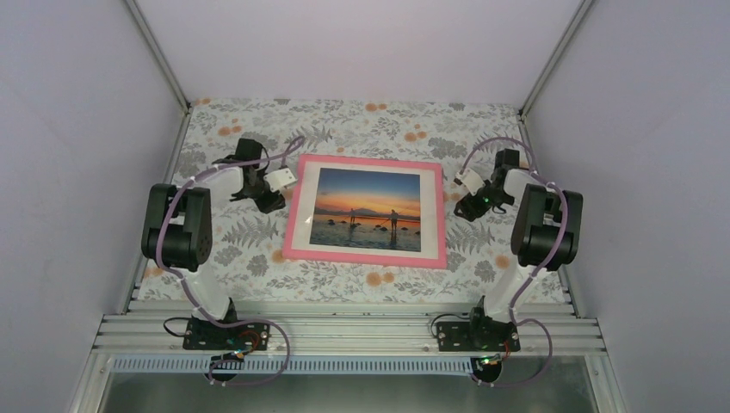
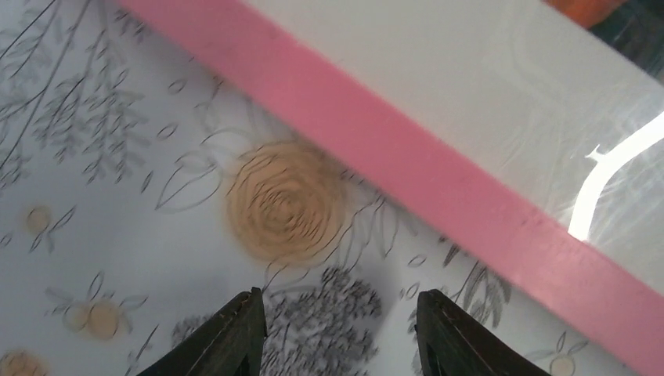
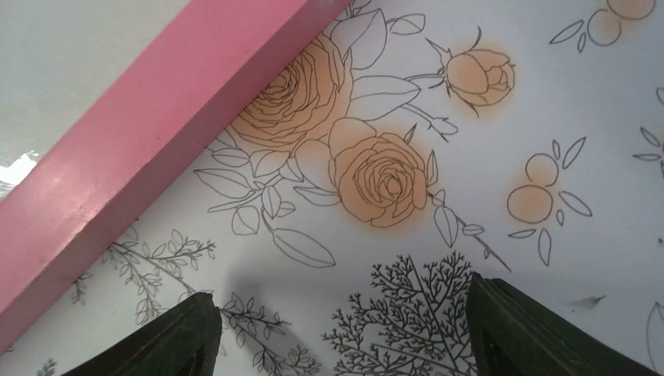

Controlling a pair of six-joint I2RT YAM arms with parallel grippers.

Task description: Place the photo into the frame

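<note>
Left gripper [image 2: 341,301] hangs empty, fingers apart, just beside the left pink edge of the frame [image 1: 366,255]. Right gripper [image 3: 341,290], spread wider and empty, hovers off the opposite edge. The photo [image 1: 368,209] lies inside the frame, face up, on the floral bench [image 1: 344,120].

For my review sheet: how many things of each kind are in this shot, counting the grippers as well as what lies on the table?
Pink frame: 1
White mat: 1
Sunset photo: 1
Grippers: 2, the left gripper and the right gripper, both open with nothing between the fingers
Total: 5
</note>
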